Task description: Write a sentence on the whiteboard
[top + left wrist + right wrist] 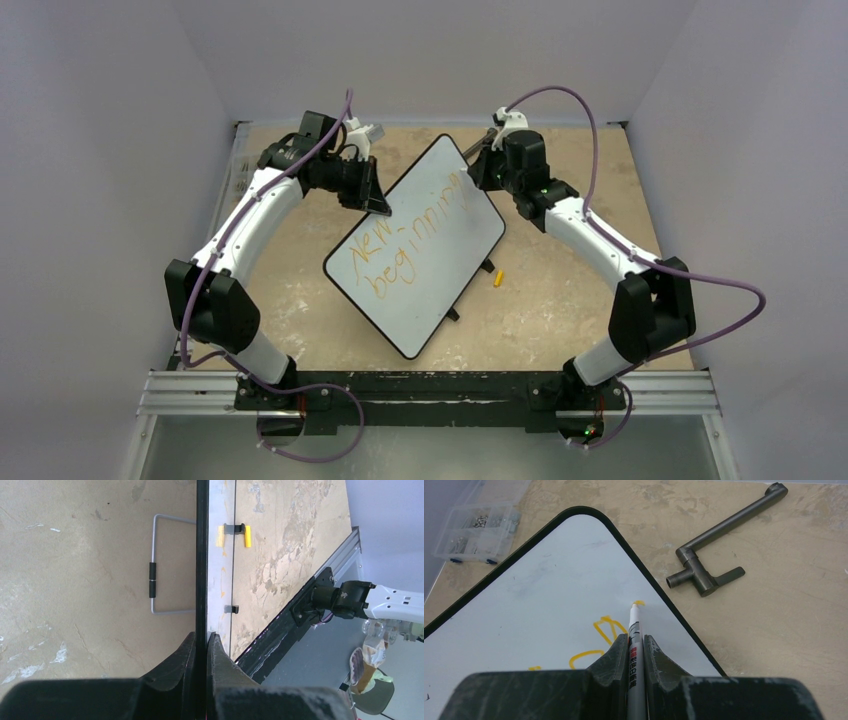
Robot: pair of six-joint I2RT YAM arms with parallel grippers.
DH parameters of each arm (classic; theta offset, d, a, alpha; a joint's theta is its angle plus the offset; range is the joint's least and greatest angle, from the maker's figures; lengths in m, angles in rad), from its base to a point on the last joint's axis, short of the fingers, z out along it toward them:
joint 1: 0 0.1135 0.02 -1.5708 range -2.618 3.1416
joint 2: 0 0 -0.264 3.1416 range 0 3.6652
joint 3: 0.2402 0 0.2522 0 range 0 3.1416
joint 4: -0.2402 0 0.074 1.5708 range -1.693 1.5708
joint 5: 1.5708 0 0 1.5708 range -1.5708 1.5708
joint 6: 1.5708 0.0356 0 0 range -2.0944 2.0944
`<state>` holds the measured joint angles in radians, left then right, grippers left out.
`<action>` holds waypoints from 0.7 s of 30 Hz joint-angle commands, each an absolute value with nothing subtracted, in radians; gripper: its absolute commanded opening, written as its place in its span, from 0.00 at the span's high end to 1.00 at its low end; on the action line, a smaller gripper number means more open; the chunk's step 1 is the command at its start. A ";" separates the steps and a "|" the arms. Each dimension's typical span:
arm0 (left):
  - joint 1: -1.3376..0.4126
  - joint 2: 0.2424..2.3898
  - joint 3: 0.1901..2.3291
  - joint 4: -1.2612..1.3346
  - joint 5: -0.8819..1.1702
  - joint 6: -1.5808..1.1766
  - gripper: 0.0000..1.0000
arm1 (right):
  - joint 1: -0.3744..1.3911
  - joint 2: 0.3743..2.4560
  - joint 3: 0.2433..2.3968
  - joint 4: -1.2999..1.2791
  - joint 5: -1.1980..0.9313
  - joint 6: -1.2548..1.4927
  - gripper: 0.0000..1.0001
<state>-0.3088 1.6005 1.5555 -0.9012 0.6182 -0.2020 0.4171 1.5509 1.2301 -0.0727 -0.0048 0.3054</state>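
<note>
The whiteboard point(420, 250) lies tilted across the middle of the table. Orange lettering point(400, 245) on it reads "New" and "beginning", in two slanted lines. My left gripper point(376, 205) is shut on the board's black rim at its left edge; the left wrist view shows the rim point(202, 570) edge-on between the fingers. My right gripper point(476, 172) is shut on a white marker pen point(634, 640). The pen's tip touches the board point(549, 595) near its far right corner, at a fresh orange stroke point(639, 602).
A yellow pen cap point(497, 279) lies on the table right of the board. A grey metal handle point(719, 545) lies beyond the board's corner. A clear parts box point(476, 532) sits at the far left. A wire stand point(160, 565) lies beside the board.
</note>
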 commanded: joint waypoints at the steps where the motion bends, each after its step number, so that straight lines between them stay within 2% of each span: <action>1: -0.301 1.557 1.561 -0.872 0.517 -0.150 1.00 | 0.420 1.526 1.196 -0.043 -0.059 0.301 1.00; 21: -0.300 1.555 1.561 -0.872 0.518 -0.150 1.00 | 0.419 1.527 1.155 -0.088 0.067 0.287 1.00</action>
<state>-0.3088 1.6005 1.5555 -0.9058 0.6098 -0.2199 0.4168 1.5249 1.1534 -0.0605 0.0284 0.3031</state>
